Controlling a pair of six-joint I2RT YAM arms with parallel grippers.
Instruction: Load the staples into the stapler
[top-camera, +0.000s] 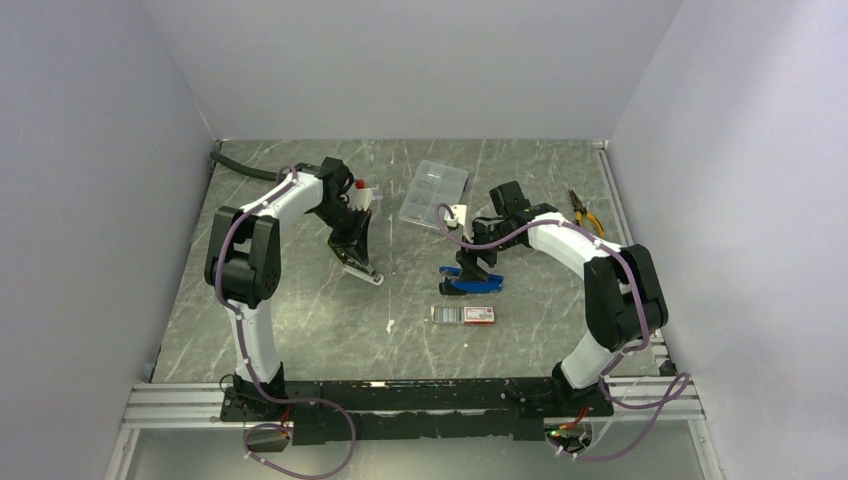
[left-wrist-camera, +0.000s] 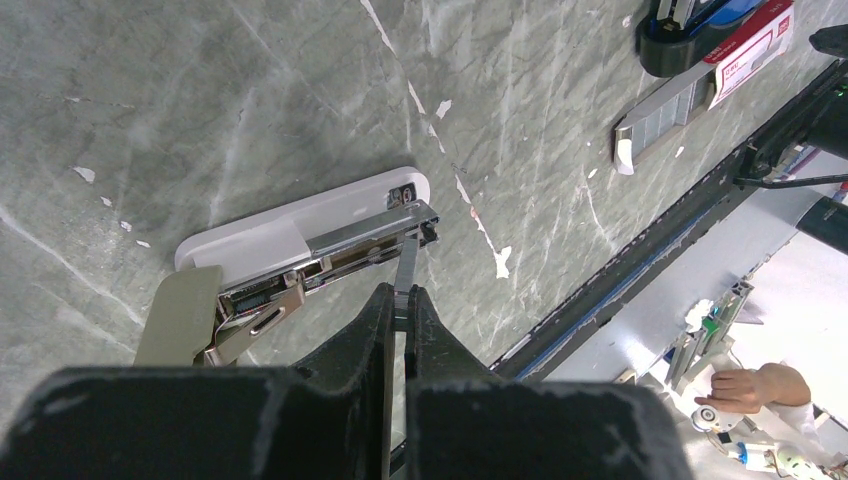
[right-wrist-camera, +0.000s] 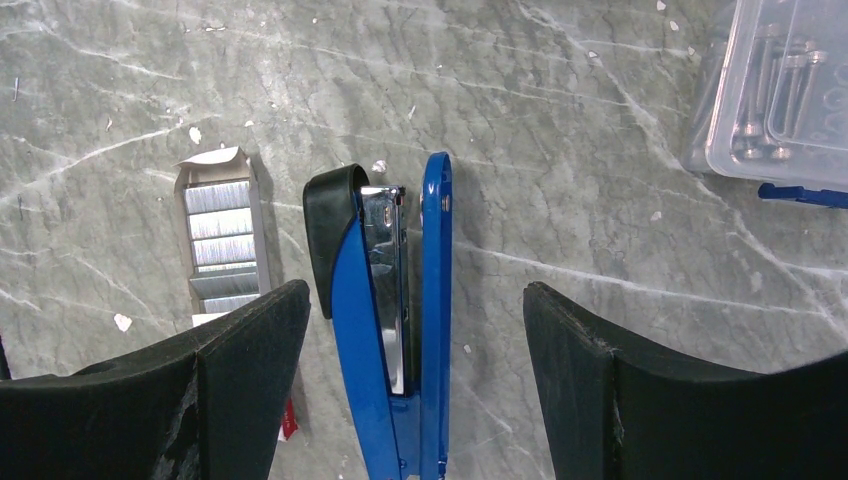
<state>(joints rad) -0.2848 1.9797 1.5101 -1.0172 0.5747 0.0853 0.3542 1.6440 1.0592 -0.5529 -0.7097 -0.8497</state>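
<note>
A white stapler (left-wrist-camera: 300, 225) lies on the table with its metal magazine (left-wrist-camera: 370, 240) exposed. My left gripper (left-wrist-camera: 402, 298) is shut on a thin grey strip of staples (left-wrist-camera: 407, 268), whose far end touches the front of the magazine. From above, the left gripper (top-camera: 357, 258) hangs right over the white stapler (top-camera: 366, 276). A blue stapler (right-wrist-camera: 385, 300) with a black tip lies on its side between the wide-open fingers of my right gripper (right-wrist-camera: 415, 300), untouched. More staples (right-wrist-camera: 220, 240) lie in the tray of the white box with a red end (top-camera: 465, 314).
A clear compartment case (top-camera: 433, 193) of small parts stands at the back centre. Yellow-handled pliers (top-camera: 585, 212) lie at the back right. A black hose (top-camera: 245, 168) runs along the back left. A small white fleck (top-camera: 391, 326) lies left of the staple box.
</note>
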